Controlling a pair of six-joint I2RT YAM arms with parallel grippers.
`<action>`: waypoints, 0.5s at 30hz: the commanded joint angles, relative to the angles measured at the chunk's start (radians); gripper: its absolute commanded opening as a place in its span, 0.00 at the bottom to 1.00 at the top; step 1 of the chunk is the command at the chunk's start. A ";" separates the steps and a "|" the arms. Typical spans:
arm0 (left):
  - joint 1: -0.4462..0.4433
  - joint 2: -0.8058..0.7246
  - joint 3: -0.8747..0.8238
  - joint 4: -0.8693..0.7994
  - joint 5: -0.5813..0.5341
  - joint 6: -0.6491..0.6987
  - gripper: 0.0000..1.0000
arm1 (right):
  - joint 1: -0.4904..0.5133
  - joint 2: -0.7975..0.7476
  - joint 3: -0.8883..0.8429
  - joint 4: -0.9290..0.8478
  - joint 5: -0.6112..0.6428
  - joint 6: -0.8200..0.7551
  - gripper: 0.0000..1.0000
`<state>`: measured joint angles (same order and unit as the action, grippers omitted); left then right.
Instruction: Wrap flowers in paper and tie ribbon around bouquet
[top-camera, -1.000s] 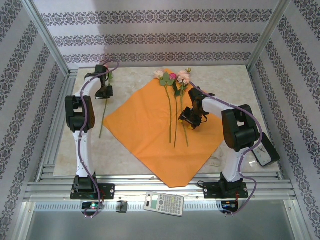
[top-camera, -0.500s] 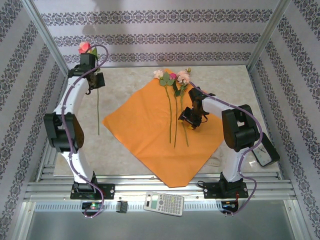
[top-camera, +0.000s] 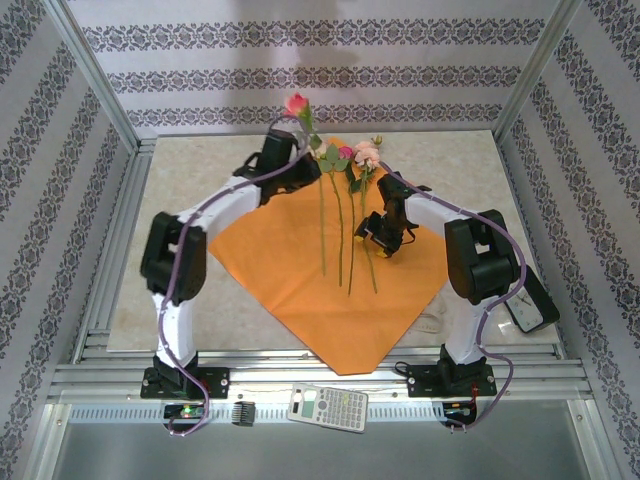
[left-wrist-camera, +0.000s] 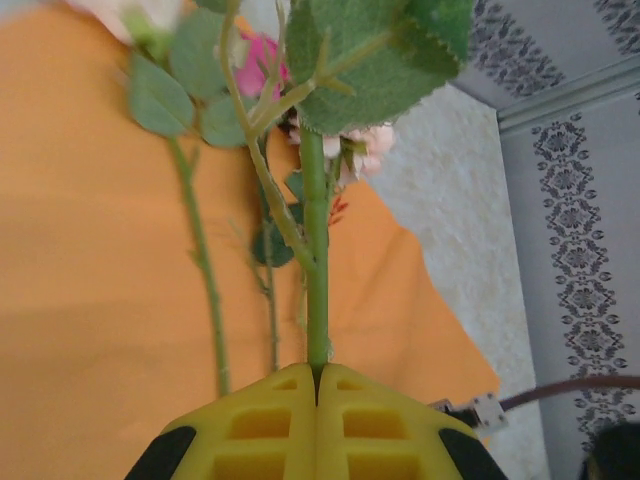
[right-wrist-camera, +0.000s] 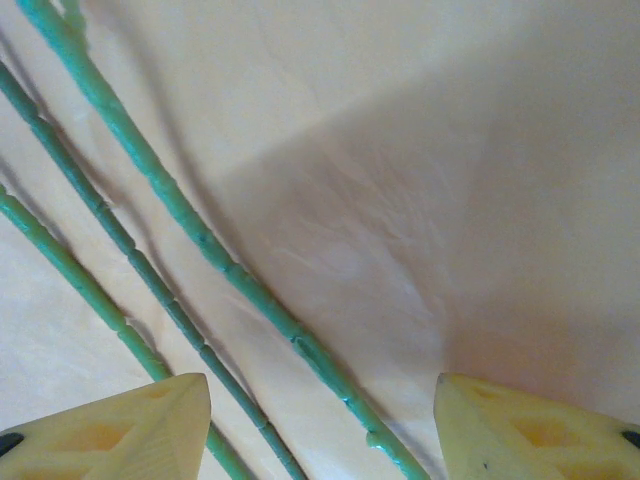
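We find the left end effector (top-camera: 303, 168) at the upper centre of the top view, over the far corner of the paper (top-camera: 262, 255). In its wrist view the yellow fingers (left-wrist-camera: 250, 425) are pressed together on the green stem of a rose (top-camera: 297, 104), pinching it. The pink-red head stands high against the back wall. The stem runs down the frame over the orange sheet, just left of the other flowers (top-camera: 345, 153). We cannot tell whether its lower end touches the sheet.

Those flowers lie on the paper, with their heads at its far corner and their stems pointing toward the bottom of the frame.

The right end effector (top-camera: 380, 238) sits right of centre, low over the paper and just right of the lying stems (right-wrist-camera: 228, 264). In its wrist view the pale fingers (right-wrist-camera: 150, 425) stand spread at the two bottom corners, with three stems running into the gap between them and nothing gripped.

The paper lies as a diamond on the desk (top-camera: 465, 165), its near corner reaching over the front edge.
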<state>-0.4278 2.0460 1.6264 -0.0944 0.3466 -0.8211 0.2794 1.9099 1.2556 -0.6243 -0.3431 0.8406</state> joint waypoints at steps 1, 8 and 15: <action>-0.018 0.100 0.068 0.197 0.038 -0.145 0.00 | 0.009 -0.036 0.034 -0.003 -0.022 0.018 0.62; -0.037 0.261 0.177 0.169 0.081 -0.129 0.00 | 0.009 -0.044 0.033 0.003 -0.023 0.020 0.63; -0.038 0.335 0.299 0.010 0.115 -0.023 0.11 | 0.008 -0.050 0.008 0.012 -0.026 0.019 0.63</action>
<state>-0.4572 2.3676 1.8584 -0.0147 0.4267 -0.9039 0.2794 1.8946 1.2736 -0.6155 -0.3580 0.8494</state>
